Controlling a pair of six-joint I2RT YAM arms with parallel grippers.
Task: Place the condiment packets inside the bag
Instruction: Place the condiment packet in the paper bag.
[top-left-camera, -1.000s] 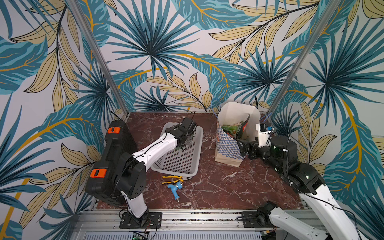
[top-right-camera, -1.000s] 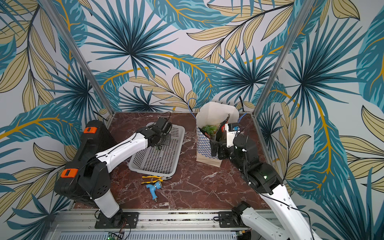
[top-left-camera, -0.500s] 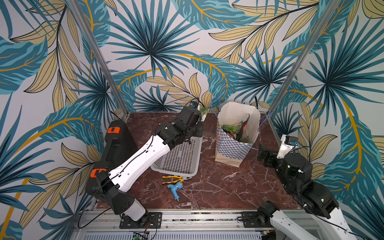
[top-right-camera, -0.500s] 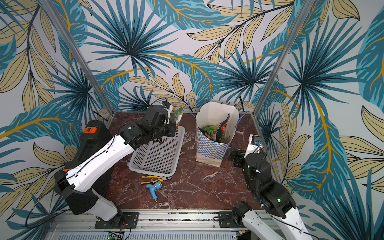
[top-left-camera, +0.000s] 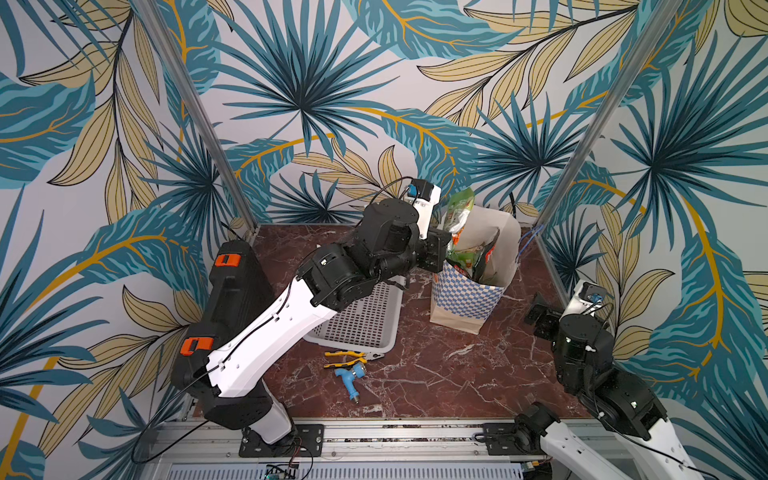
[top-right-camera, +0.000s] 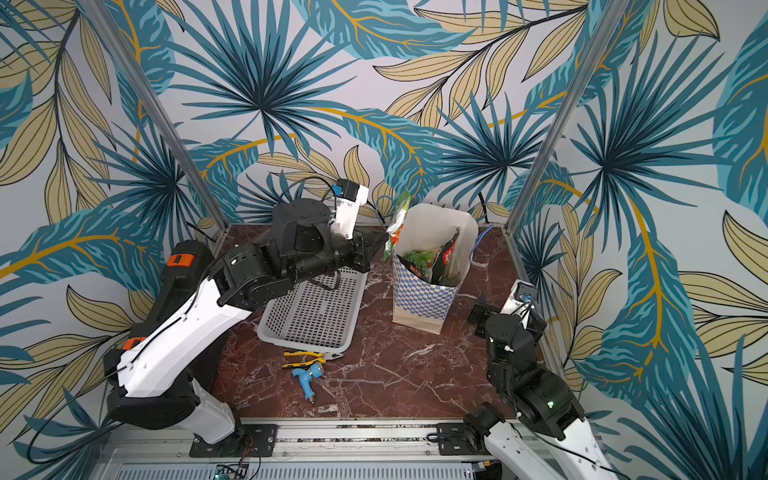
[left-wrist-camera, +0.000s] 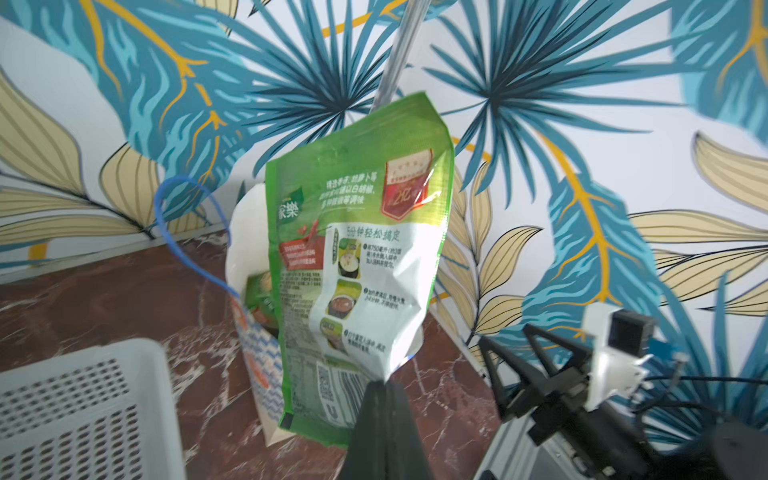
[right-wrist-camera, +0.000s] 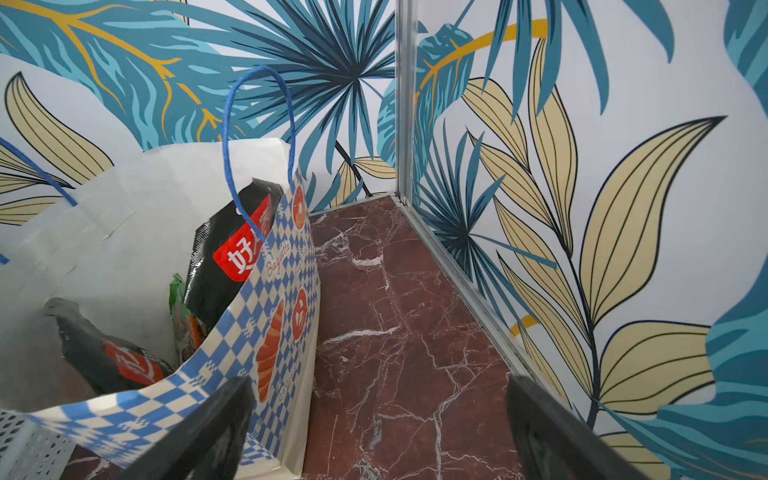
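Light-green glossy plastic packet with white Chinese text stands upright in the left fingers, which are closed tight on its lower corner. In both top views this packet is raised at the rim of the tall cream-white paper bag with the blue-and-white checkered band, on the side that faces the white perforated plastic basket. Its upper edge is higher than the bag's mouth. If the packet touches the rim, I cannot tell.

The bag stands upright near the back right corner of the red-brown marble desk, with its mouth open. Other condiment packets, dark ones with a red logo and green ones, lean inside it.

The right fingers are spread wide and hold nothing. They are low, on the bag's right, close to the metal frame of the right wall, and in the top views a strip of bare desk lies between them and the bag.

Only a narrow strip of desk separates the basket and the bag. Yellow-handled pliers and a blue plastic tool lie just in front of the basket. The desk in front of the bag is open up to the front rail.
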